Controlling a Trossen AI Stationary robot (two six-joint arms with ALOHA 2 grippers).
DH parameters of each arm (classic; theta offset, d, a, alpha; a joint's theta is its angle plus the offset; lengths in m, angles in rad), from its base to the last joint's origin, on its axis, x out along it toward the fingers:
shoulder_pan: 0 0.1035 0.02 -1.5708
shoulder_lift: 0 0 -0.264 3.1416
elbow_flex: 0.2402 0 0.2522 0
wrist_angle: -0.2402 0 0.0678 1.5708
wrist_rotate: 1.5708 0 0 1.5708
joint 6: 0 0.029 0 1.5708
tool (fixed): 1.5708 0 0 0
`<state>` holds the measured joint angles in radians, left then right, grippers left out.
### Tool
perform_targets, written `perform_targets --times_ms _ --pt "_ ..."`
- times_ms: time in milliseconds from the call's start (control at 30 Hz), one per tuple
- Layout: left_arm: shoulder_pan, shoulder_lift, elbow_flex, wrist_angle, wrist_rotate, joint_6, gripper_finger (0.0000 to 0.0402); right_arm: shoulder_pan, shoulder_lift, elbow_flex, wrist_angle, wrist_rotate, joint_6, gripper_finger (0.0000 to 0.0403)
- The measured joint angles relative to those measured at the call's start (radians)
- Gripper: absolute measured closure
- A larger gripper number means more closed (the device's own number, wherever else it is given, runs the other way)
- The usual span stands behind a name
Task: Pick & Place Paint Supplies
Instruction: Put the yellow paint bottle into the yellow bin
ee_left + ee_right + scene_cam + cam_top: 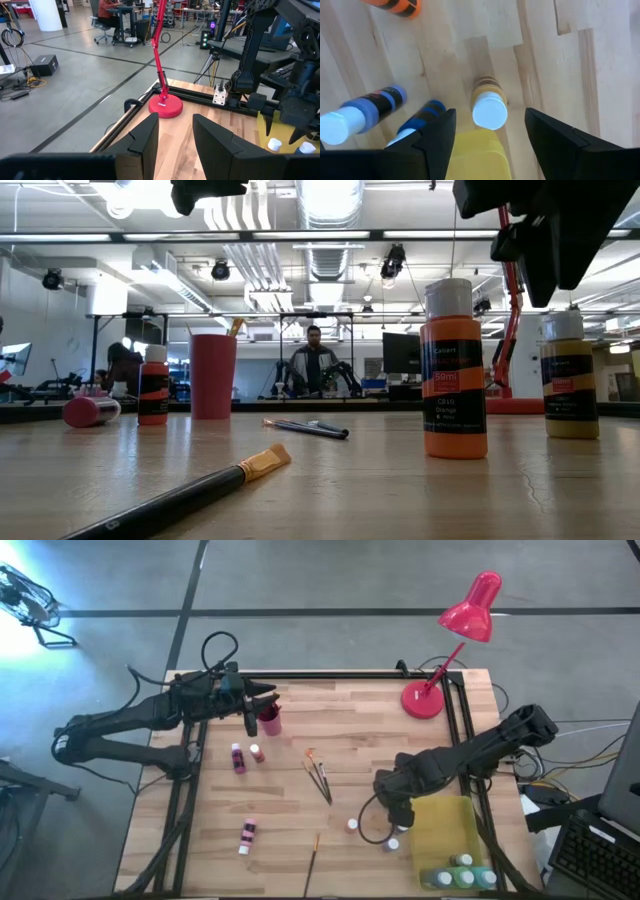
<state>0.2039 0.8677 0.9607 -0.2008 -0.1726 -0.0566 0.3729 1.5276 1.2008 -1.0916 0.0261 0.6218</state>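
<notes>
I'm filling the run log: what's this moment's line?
right gripper: open above yellow-ochre bottle | left gripper: open, empty, near red cup

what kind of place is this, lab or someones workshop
Most likely a robotics lab or shared research space. The butcher-block table carries two mounted robot arms; past it the low view shows a person seated at a workstation with monitors, under exposed ceiling ducts and strip lights.

Eleven bottles (352, 825), four loose brushes (322, 778).

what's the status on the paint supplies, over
Right gripper open, poised over upright yellow bottle beside yellow tray. Left gripper open, empty, near red cup. Two blue bottles crowd the pick.
</notes>
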Motion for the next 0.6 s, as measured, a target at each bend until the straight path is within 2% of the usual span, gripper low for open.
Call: perform_targets --times_ms 333,600 --pt "0.000 0.000 0.000 -0.002 0.000 0.000 0.0275 0.000 0.000 -0.073 0.050 -0.001 0.010 0.0156" --pt "0.000 0.000 0.000 -0.002 0.000 -0.001 0.0275 0.000 0.001 -0.112 0.090 -0.005 0.011 0.0177"
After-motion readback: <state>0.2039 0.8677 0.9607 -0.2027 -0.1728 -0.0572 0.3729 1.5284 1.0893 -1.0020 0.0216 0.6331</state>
